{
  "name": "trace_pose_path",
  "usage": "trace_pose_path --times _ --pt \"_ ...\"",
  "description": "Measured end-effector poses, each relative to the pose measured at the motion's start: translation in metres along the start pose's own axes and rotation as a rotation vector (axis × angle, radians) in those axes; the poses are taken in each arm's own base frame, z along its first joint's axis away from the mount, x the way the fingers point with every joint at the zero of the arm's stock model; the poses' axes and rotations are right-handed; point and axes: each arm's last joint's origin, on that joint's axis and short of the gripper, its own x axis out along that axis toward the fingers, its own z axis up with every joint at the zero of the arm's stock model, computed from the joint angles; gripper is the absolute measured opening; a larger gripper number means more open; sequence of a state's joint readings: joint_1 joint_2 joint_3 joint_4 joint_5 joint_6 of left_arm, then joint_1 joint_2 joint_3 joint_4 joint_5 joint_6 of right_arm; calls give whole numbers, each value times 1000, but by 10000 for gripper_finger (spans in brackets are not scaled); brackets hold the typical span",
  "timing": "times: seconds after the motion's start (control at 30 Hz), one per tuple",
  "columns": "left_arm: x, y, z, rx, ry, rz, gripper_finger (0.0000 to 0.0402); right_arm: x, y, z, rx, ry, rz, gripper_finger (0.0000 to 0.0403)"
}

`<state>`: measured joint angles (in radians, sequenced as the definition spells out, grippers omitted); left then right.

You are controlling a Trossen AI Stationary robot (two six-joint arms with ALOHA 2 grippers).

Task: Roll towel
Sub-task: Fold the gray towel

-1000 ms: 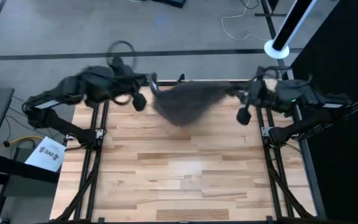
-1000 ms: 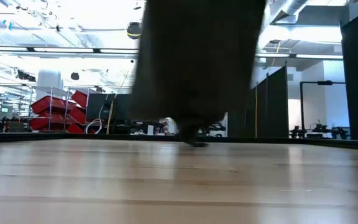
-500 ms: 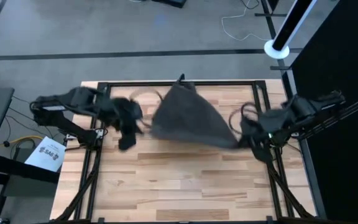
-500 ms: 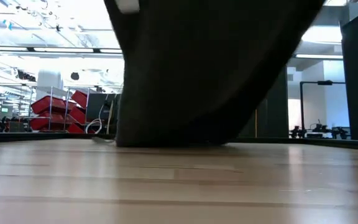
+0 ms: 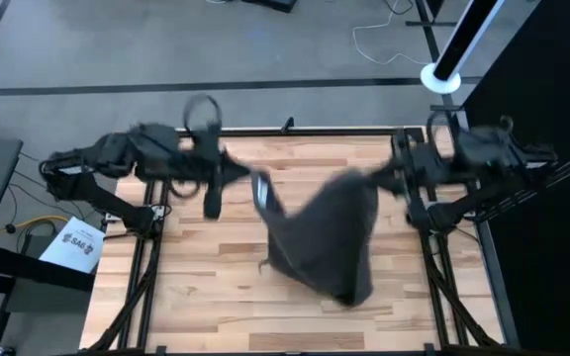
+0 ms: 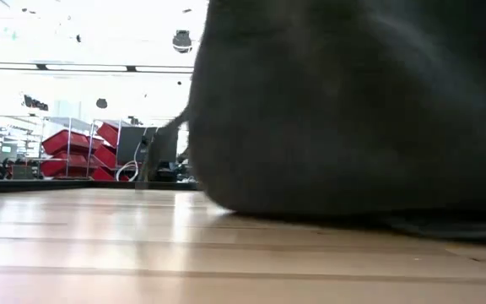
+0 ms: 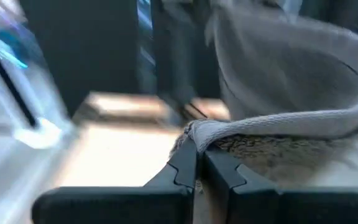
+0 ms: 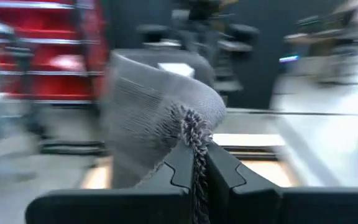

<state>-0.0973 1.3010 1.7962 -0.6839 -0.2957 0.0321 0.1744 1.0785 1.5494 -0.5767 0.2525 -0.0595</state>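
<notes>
we hold the towel (image 5: 325, 242) by its two far corners, left gripper (image 7: 199, 167) and right gripper (image 8: 197, 163) both pinched shut on the hem, and the soft, limp cloth sags down to the table (image 5: 206, 297) mid-way between us.

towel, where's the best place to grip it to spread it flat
By its two top corners, from opposite sides, as now: the left pincer and right pincer are each shut on a corner, so the towel hangs between them, sagging to the table.
</notes>
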Motion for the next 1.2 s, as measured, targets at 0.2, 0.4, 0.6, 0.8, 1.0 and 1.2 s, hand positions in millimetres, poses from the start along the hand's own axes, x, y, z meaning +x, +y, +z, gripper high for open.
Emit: trace_pose_path --times 0.2,0.4,0.6,0.8,1.0,1.2 --pt "-1 52 28 207 -227 432 0 12 -63 13 -268 -86 -476 7" --pt "-10 84 62 355 -641 577 0 1 -90 56 -551 -477 -780 7" --pt "-36 73 86 383 -974 378 0 -30 -68 95 -544 -755 -355 6" --pt "-50 52 97 456 -917 344 0 -51 -60 95 -339 -477 -107 6" --pt "-47 45 83 397 -530 410 0 -50 -63 59 -50 -59 -44 6" --pt "-30 24 22 199 54 119 0 -33 -44 3 238 504 63 6"
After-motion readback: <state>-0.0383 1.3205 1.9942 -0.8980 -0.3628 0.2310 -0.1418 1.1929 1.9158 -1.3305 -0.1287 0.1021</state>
